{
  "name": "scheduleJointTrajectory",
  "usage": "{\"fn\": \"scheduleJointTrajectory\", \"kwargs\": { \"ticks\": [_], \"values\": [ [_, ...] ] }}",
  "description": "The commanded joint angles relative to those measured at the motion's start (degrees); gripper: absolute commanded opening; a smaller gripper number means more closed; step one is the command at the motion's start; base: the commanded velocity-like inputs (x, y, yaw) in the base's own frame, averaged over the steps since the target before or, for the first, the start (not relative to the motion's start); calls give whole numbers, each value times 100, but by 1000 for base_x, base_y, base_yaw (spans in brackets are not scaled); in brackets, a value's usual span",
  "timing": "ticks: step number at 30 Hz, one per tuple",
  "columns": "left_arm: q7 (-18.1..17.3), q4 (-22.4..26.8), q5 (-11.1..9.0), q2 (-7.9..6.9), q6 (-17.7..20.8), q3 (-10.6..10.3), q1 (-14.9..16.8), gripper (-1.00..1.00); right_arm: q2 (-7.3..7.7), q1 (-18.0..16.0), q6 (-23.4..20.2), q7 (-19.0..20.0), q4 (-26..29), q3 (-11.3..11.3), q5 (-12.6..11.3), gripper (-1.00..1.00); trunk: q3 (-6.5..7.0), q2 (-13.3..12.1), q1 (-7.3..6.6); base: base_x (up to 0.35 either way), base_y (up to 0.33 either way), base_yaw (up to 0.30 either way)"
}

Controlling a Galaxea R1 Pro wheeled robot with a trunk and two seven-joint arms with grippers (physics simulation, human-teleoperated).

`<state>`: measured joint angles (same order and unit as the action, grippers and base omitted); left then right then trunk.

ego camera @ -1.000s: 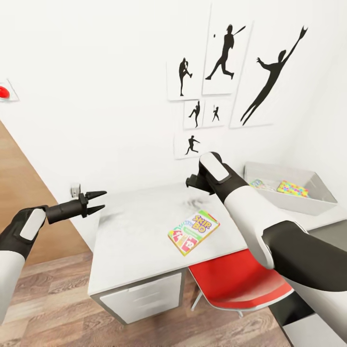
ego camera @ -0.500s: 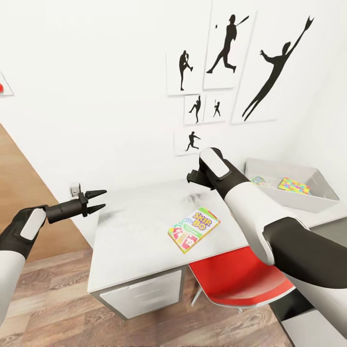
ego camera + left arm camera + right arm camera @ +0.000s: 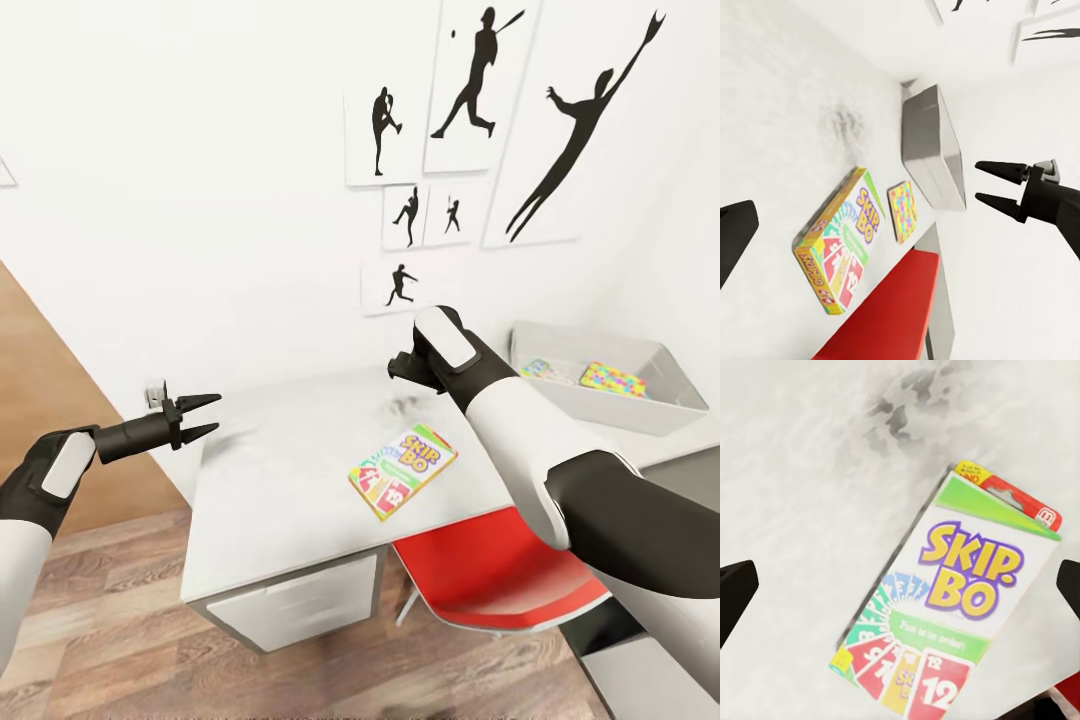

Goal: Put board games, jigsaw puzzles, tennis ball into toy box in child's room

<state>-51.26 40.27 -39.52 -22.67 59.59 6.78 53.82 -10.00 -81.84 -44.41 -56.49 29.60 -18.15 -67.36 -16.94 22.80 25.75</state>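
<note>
The Skip-Bo board game [image 3: 403, 472] lies flat on the pale table [image 3: 270, 470]. My right gripper [image 3: 400, 368] hovers above it, open, and in the right wrist view its fingertips [image 3: 735, 592] stand wide on either side of the board game [image 3: 960, 607]. My left gripper [image 3: 197, 419] is open and empty, just off the table's left end. The toy box [image 3: 640, 410] stands at the table's far right and holds a jigsaw puzzle [image 3: 613, 379] and a pale printed item [image 3: 540, 370]. Another jigsaw puzzle [image 3: 902, 211] lies on the table between the board game [image 3: 840, 247] and the toy box [image 3: 934, 150].
A red chair [image 3: 500, 585] is tucked under the table's front edge, below my right arm. White drawers [image 3: 290, 610] sit under the table's left part. The wall behind carries black baseball silhouettes [image 3: 470, 75]. Wood floor [image 3: 100, 620] lies to the left.
The whole head view has shifted slightly, so the wall pictures sit a little further right. Both arms and the board game keep their places on and over the table.
</note>
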Motion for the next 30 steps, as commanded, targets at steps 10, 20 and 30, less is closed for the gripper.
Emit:
{"fn": "scheduleJointTrajectory", "kwargs": {
  "ticks": [10, 20, 30],
  "values": [
    [-49, 3, 24, -5, 21, 8, 5, 100, 0, -10, 144, -25, 2, -10, -23, 100, -105, 12, 3, 0, 0, 0],
    [-74, 18, 24, -5, 26, 15, 5, 100, 0, -99, 185, -20, 1, -19, -15, 100, -198, 12, 3, 0, 0, 0],
    [-121, 29, 19, -1, 33, 17, 22, 100, 0, -112, 202, -20, -6, -22, -14, 100, -292, 12, 3, 0, 0, 0]
  ]
}}
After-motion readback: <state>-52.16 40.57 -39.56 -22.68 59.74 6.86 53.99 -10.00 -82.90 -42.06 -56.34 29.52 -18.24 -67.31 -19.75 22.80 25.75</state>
